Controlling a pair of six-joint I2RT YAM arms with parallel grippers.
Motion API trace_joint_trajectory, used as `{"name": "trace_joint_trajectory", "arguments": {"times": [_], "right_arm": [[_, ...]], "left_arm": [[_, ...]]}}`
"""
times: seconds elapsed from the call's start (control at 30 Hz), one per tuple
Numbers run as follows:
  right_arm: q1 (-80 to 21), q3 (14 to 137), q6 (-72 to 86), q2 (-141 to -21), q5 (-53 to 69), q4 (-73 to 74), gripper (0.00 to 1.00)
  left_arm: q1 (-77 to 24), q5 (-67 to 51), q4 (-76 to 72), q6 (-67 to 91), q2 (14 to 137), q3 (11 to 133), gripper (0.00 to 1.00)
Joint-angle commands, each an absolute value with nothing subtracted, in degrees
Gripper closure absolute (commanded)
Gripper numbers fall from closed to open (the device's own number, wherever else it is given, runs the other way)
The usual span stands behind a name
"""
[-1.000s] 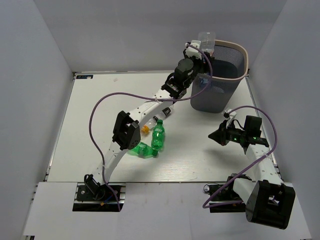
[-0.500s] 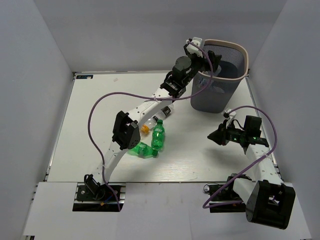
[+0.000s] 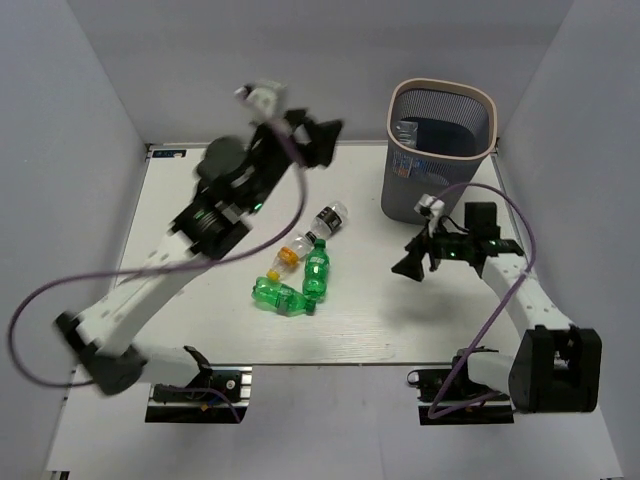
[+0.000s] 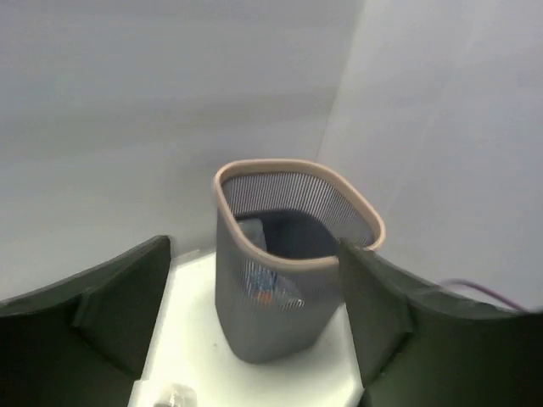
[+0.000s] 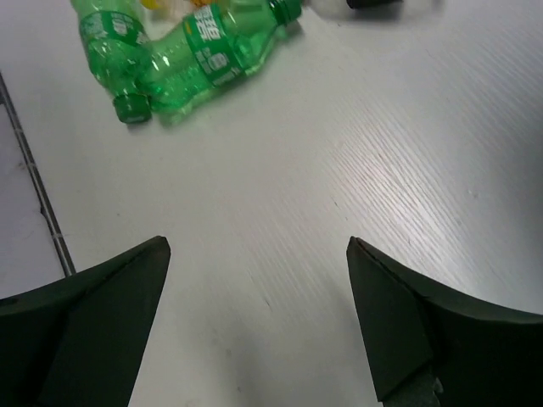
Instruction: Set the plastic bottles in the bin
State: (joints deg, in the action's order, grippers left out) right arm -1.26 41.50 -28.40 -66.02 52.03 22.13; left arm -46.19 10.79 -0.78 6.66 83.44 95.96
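Note:
Two green plastic bottles (image 3: 317,270) (image 3: 280,297) lie together mid-table, with an orange-capped one (image 3: 290,252) and a clear black-labelled one (image 3: 328,220) just behind them. The bin (image 3: 420,195), dark mesh with a beige rim, stands at the back right with bottles inside (image 3: 405,131). My left gripper (image 3: 330,134) hangs high and left of the bin, open and empty. In the left wrist view the bin (image 4: 297,259) sits between its fingers (image 4: 114,309). My right gripper (image 3: 408,265) is open, low over the table right of the bottles. The right wrist view has the green bottles (image 5: 204,51) ahead of the right gripper (image 5: 256,244).
White walls close in the table on the left, back and right. The left arm's purple cable (image 3: 60,290) loops out over the table's left side. A metal rail (image 5: 38,199) runs along the table's near edge.
My left arm has swung left, away from the bin's rim, and the clear bottle it held is gone from its jaws. My right gripper has opened and shifted left toward the bottles.

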Motion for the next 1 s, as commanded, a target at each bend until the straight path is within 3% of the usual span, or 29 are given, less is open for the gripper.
{"name": "trace_joint_trajectory", "arguments": {"times": [0.0,0.07,0.13,0.17,0.23,0.4,0.47,0.5,0.57,0.77,0.97], "right_arm": [[-8.85,48.42,-22.69,-70.03,48.44,21.9,0.1],[-14.82,50.96,-14.04,-71.1,44.93,19.7,0.26],[-18.96,53.16,-5.43,-74.26,39.59,16.44,0.63],[-21.68,55.09,-3.97,-75.92,38.59,15.48,0.72],[-24.16,57.38,1.45,-77.86,35.27,13.81,0.77],[-30.84,60.64,17.39,-83.4,28.05,13.18,0.45],[-33.21,61.25,22.11,-85.07,25.85,13.89,0.25],[-34.09,61.43,23.02,-86.56,25.4,14.67,0.19],[-36.29,61.35,25.82,-87.62,24.0,15.21,0.14],[-39.19,61.78,30.67,-93.85,19.7,14.85,0.12],[-40.95,64.77,33.13,-100.79,14.15,14.15,0.12]], "left_arm": [[-46.75,20.55,13.78,10.96,67.84,78.65,0.23],[-47.29,26.24,20.69,15.7,60.5,72.19,0.29],[-47.29,27.5,26.08,23.62,51.74,65.59,0.33],[-47.29,27.51,31.93,26.43,49.68,62.96,0.34],[-47.29,27.51,36.98,33.2,46.77,60.92,0.34],[-47.29,24.87,54.0,43.31,51.21,61.87,0.33],[-47.81,24.26,58.08,49.37,53.78,63.19,0.31],[-47.81,23.04,60.71,54.18,54.57,63.19,0.3],[-47.81,21.98,61.26,59.3,54.58,60.57,0.28],[-47.81,19.07,58.62,72.84,45.11,51.34,0.19],[-47.81,19.07,59.41,74.88,45.7,50.28,0.12]]}}
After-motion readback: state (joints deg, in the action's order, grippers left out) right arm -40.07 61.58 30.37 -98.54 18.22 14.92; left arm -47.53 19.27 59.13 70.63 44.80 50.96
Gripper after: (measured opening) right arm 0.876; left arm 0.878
